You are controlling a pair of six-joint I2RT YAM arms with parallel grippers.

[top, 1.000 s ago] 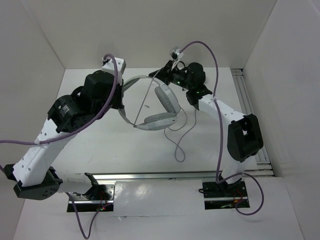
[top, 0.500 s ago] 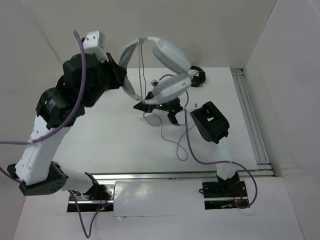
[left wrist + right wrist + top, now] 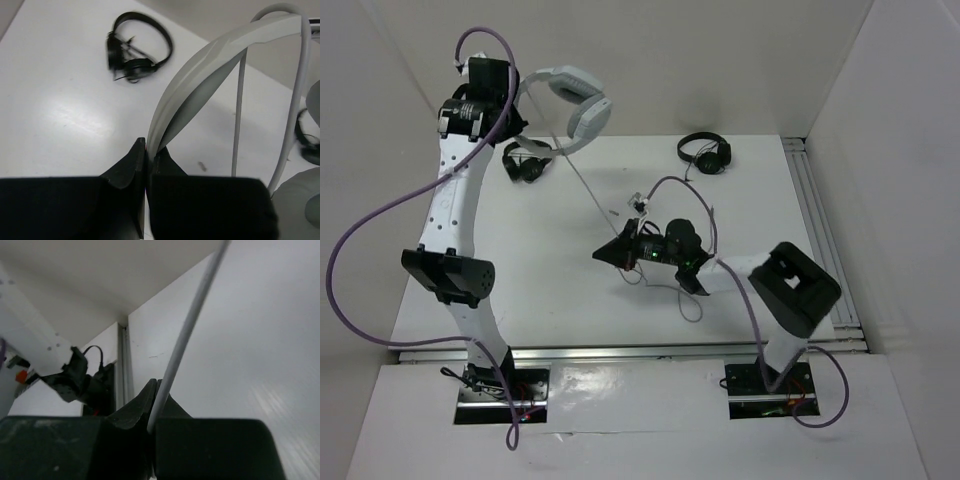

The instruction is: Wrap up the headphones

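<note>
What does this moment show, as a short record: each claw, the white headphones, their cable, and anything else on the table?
left claw: shut on the headband of the headphones, held high
right claw: shut on the cable, lower than the left claw, well above the table
cable: stretched straight from headphones to right claw
other items: black headphones far left, second pair far right, both lying on the table

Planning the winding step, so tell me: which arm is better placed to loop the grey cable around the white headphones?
Right, probably. The right gripper is shut on the cable, which runs taut up to the headphones; the left gripper is clamped on the headband, holding them aloft.
</note>
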